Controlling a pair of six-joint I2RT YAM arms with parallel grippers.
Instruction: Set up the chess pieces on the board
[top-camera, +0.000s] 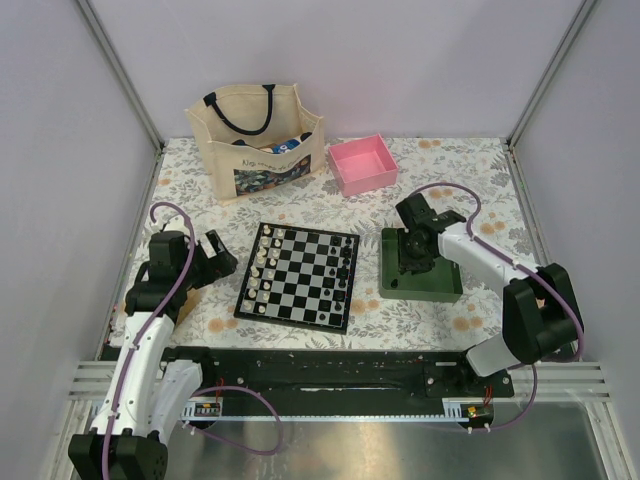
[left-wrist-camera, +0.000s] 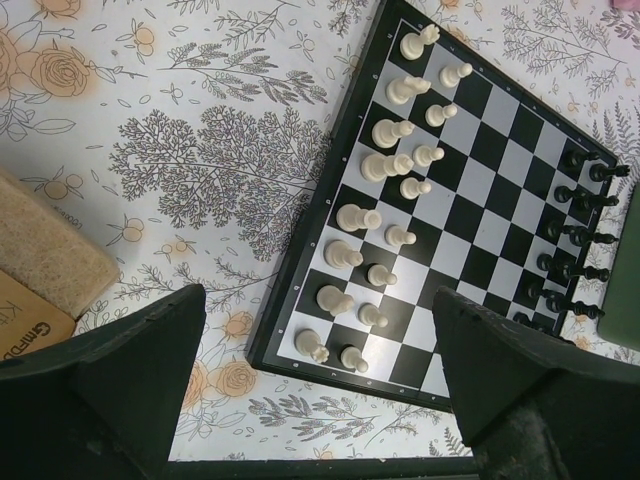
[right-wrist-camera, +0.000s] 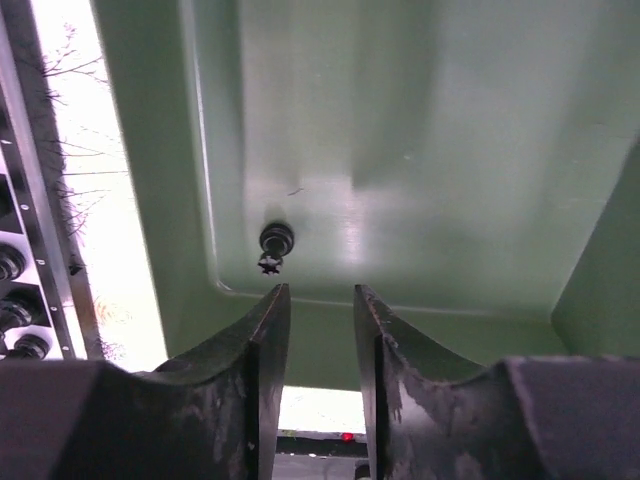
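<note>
One black chess piece (right-wrist-camera: 275, 245) lies in the lower left corner of the green tray (right-wrist-camera: 420, 150). It is just below the right gripper (right-wrist-camera: 320, 295), whose jaws stand narrowly apart with nothing between them. The other black chess pieces (top-camera: 343, 268) stand along the right edge of the board (top-camera: 298, 277), mid-frame in the top view, with cream-white chessmen (top-camera: 262, 268) along its left. The left gripper (left-wrist-camera: 318, 300), fingers spread wide, hangs left of the board. At upper left a tote bag (top-camera: 255, 135) holds blue and white things, and a pink box (top-camera: 362, 165) sits beside it.
</note>
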